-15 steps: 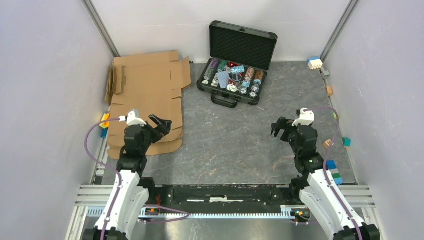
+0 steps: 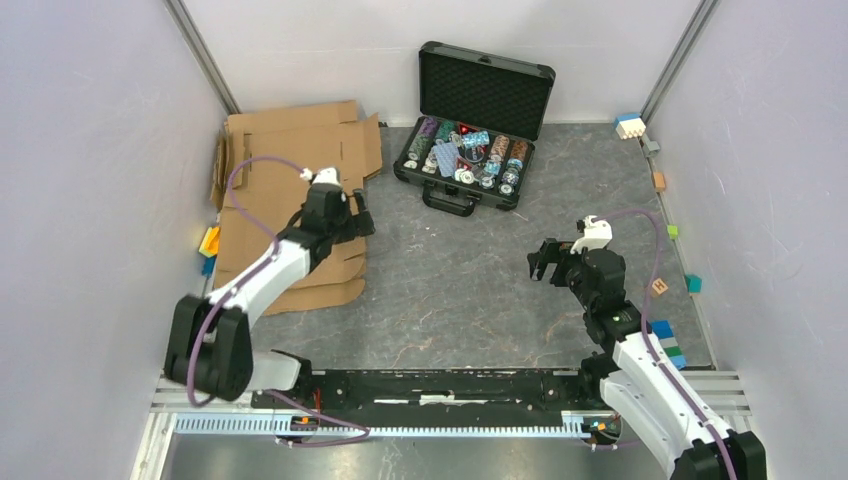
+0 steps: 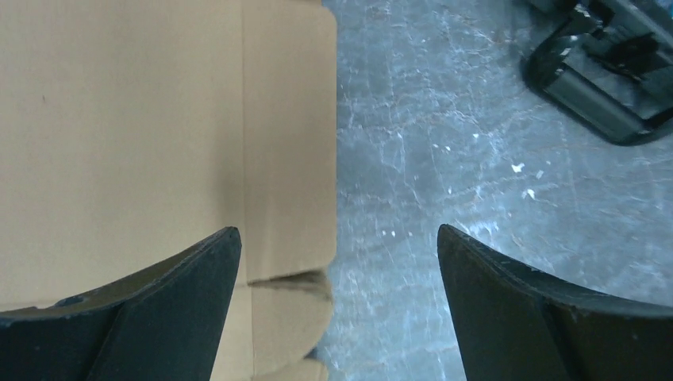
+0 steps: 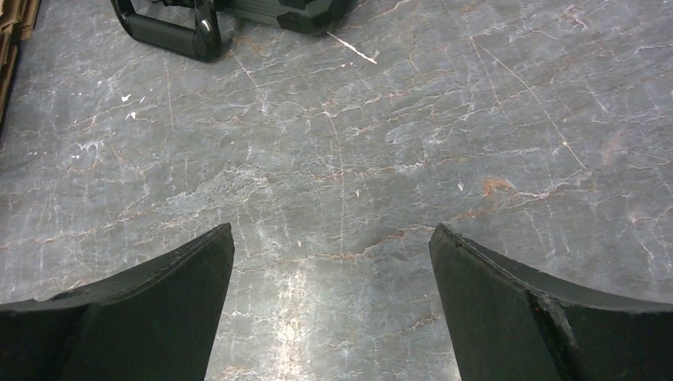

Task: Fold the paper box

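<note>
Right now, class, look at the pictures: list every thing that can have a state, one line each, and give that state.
Plain brown corrugated cardboard box: unfolded, lying flat, not yet assembled.
Black hard case with foam lining: lid open and standing up, colourful chips inside.
Left gripper: open, holding nothing, over the box's edge.
Right gripper: open, holding nothing, over the grey tabletop.

- The paper box is seen unfolded: plain brown corrugated card (flaps creased and slit).
- It is laid flat at the far left of the worktop.
</note>
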### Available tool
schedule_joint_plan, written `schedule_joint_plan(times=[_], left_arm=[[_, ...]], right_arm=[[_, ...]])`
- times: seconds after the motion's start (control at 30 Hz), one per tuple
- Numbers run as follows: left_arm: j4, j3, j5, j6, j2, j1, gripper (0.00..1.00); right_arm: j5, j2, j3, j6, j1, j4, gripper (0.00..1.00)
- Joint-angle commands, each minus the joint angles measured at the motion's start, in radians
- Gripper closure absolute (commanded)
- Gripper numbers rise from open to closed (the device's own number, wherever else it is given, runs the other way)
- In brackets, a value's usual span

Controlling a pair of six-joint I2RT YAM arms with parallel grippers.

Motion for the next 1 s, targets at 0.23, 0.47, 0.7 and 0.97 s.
schedule_joint_plan(times=[0.23,0.47,0.7,0.97], left_arm=[[-0.273,0.396,-0.115,0.187,0.457,-0.025,0.0],[-0.334,0.449,-0.116,0.169,0.53,-0.011,0.16],[-0.253,0.365,0.008,0.139,0.438,0.061,0.3],[-0.186,0.303,0.127,0.103,0.401,0.118,0.3]], right_arm=[[-0.03,0.011,0.019,-0.008,0.008,0.037,0.02],[-0.03,0.009,0.02,-0.011,0.007,0.032,0.02],[-0.036,0.014,0.02,-0.01,0.008,0.038,0.02],[-0.071,0.024,0.014,-0.009,0.008,0.052,0.02]])
